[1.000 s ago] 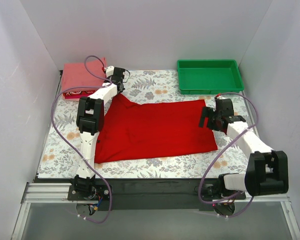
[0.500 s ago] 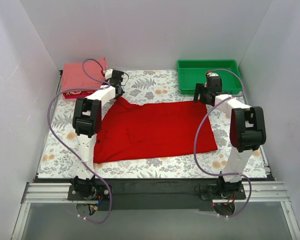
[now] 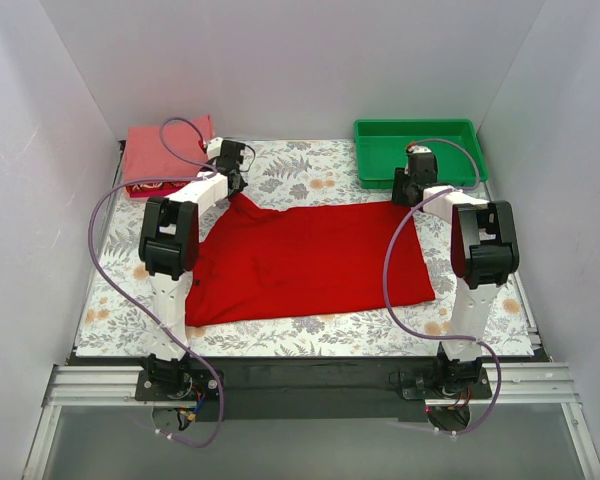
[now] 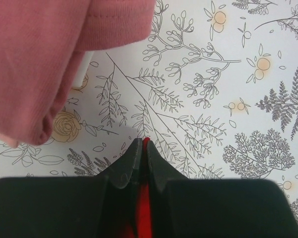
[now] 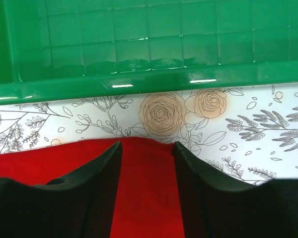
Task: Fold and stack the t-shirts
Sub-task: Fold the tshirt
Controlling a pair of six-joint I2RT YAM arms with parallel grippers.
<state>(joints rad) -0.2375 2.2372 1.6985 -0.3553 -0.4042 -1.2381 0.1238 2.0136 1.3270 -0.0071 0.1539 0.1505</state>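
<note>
The bright red t-shirt (image 3: 310, 260) lies spread flat on the flowered table cloth. My left gripper (image 3: 234, 182) is shut on its far left corner; a strip of red cloth (image 4: 145, 198) shows pinched between the jaws in the left wrist view. My right gripper (image 3: 408, 192) is open at the shirt's far right corner, its fingers either side of the red edge (image 5: 146, 168). A stack of folded t-shirts, salmon-pink on top (image 3: 160, 152), sits at the far left; its salmon cloth (image 4: 49, 54) lies just left of my left gripper (image 4: 143, 145).
A green plastic tray (image 3: 418, 150) stands at the far right, its front wall (image 5: 139, 74) just beyond my right gripper (image 5: 147, 146). White walls close in the table on three sides. Purple cables loop off both arms.
My right arm has swung from the shirt's right edge up to its far right corner, near the green tray. My left gripper has stayed at the far left corner.
</note>
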